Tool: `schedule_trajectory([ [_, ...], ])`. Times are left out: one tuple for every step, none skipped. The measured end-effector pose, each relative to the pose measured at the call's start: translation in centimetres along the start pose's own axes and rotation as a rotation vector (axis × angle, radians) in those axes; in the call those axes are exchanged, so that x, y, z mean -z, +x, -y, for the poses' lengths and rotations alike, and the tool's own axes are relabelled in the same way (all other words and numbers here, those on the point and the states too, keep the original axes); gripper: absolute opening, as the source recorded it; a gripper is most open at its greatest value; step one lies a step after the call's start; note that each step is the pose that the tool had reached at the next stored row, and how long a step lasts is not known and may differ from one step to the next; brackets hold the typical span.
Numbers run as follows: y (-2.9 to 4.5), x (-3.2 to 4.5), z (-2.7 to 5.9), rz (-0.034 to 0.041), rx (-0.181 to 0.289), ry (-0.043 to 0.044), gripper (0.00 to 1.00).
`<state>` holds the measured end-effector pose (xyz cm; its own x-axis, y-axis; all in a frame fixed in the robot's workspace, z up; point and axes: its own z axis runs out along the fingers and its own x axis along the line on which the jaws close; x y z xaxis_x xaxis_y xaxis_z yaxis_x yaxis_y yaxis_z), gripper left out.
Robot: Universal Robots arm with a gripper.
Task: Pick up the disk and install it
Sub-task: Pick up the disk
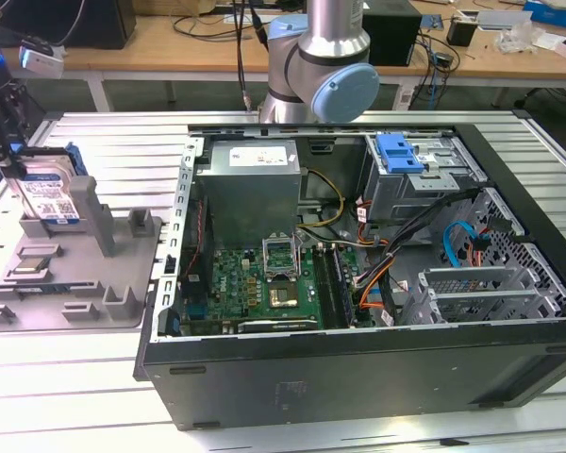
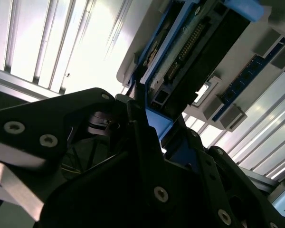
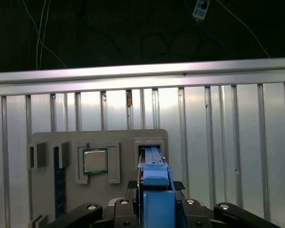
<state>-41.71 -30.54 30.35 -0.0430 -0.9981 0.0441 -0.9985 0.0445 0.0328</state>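
Fingers (image 3: pixel 133 185) of the gripper (image 3: pixel 156 186) are closed on the disk (image 1: pixel 49 196), one black finger on each side of its blue rail, as both wrist views show. In the exterior view the gripper hangs at about ten o'clock and points straight down. The disk stands on its edge under it, in a slot of the gray holder (image 1: pixel 123 283). Its white-and-blue label faces the camera.

In the first wrist view a square chip (image 3: pixel 95 160) lies in another pocket of the holder, just beside the disk's slot.

The holder rests on the ribbed metal table (image 1: pixel 104 132). At three o'clock from the holder lies the open computer case (image 1: pixel 358 368), and its side wall stands between the holder and the inside. Inside are a green board (image 1: pixel 255 274), a gray box (image 1: pixel 255 184), a blue bracket (image 1: pixel 399 151) at about one o'clock and a thin blue cable (image 1: pixel 457 241). The arm's thick joint (image 1: pixel 325 66) rises behind the case at twelve o'clock.
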Motion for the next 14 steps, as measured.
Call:
schedule_trajectory([
  [0.0,0.07,0.0,0.0,0.0,0.0001,0.37],
  [0.0,0.14,0.0,0.0001,0.0,0.0001,0.37],
  [0.01,0.29,-0.01,0.0,0.0,0.0,0.37],
  [0.01,0.35,-0.01,0.0,0.0,-0.0001,0.37],
  [0.02,0.42,-0.01,0.0,0.0,0.0,0.37],
  [0.02,0.49,-0.02,0.0,0.0,0.0001,0.37],
  [0.02,0.57,-0.02,0.0,0.0,0.0,0.37],
  [0.03,0.69,-0.02,0.0001,0.0,0.0001,0.37],
  [0.03,0.76,-0.02,0.0,0.0,0.0,0.37],
  [0.04,0.84,-0.03,0.0,0.0,0.0,0.37],
  [0.04,0.92,-0.03,0.0,0.0,0.0,0.37],
  [0.04,1.0,-0.03,0.0,0.0,0.0001,0.37],
  [0.05,1.17,-0.04,0.0,0.0,0.0,0.37],
  [0.06,1.33,-0.04,0.0,0.0,0.0,0.37],
])
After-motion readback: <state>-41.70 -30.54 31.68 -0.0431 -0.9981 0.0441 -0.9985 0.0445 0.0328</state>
